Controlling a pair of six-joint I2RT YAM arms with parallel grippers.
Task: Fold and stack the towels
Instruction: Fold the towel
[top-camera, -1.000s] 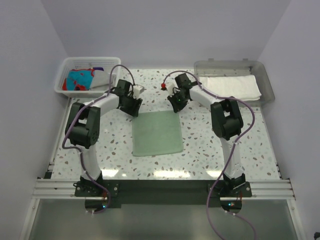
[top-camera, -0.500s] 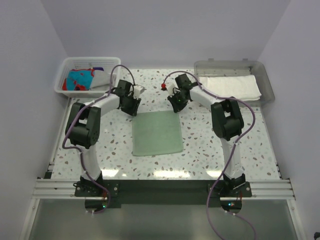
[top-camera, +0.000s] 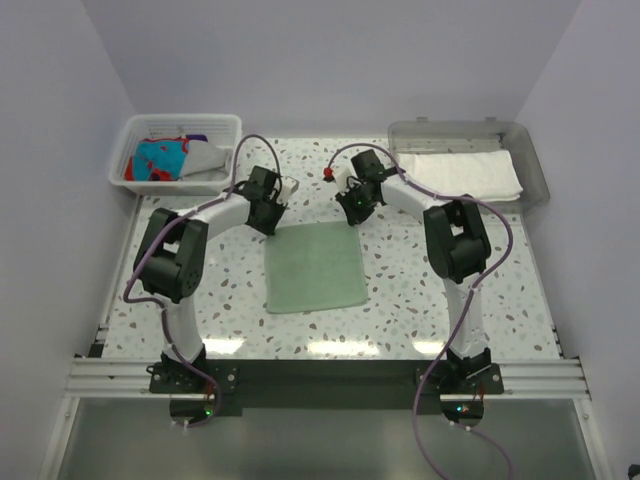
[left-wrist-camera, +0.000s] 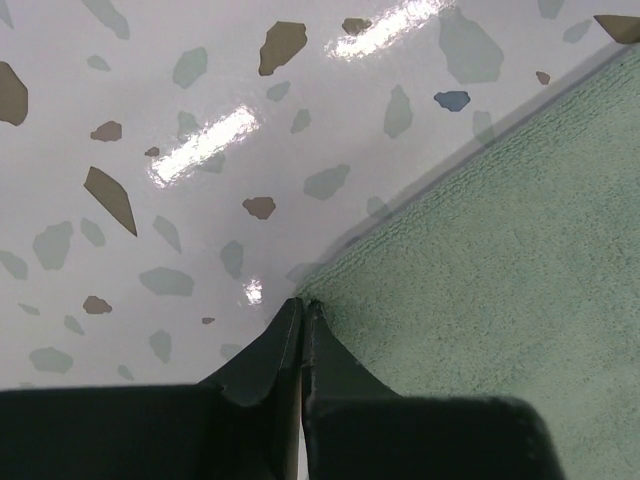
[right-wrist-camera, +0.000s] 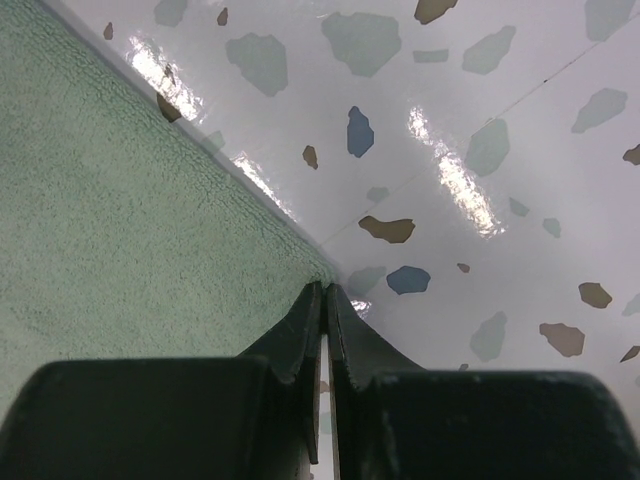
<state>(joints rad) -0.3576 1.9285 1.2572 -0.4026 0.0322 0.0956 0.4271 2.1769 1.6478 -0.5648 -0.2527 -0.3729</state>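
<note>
A pale mint green towel (top-camera: 314, 266) lies flat in the middle of the table. My left gripper (top-camera: 268, 213) is down at its far left corner. In the left wrist view the left gripper (left-wrist-camera: 302, 303) is shut, its tips pinched together right on the corner of the green towel (left-wrist-camera: 480, 270). My right gripper (top-camera: 352, 211) is at the far right corner. Seen from the right wrist, the right gripper (right-wrist-camera: 326, 287) is likewise shut on that corner of the green towel (right-wrist-camera: 120, 230). A folded white towel (top-camera: 462, 172) lies in the tray. A turquoise-and-red towel (top-camera: 158, 160) sits in the basket.
The white slatted basket (top-camera: 175, 126) stands at the back left and holds more cloth, including a pale piece (top-camera: 208, 157). The clear grey tray (top-camera: 468, 131) stands at the back right. Speckled tabletop (top-camera: 430, 290) surrounds the green towel.
The left gripper has slid right and nearer, onto the towel's far left corner, and its jaws have closed from open to shut. The right gripper has stayed at its corner.
</note>
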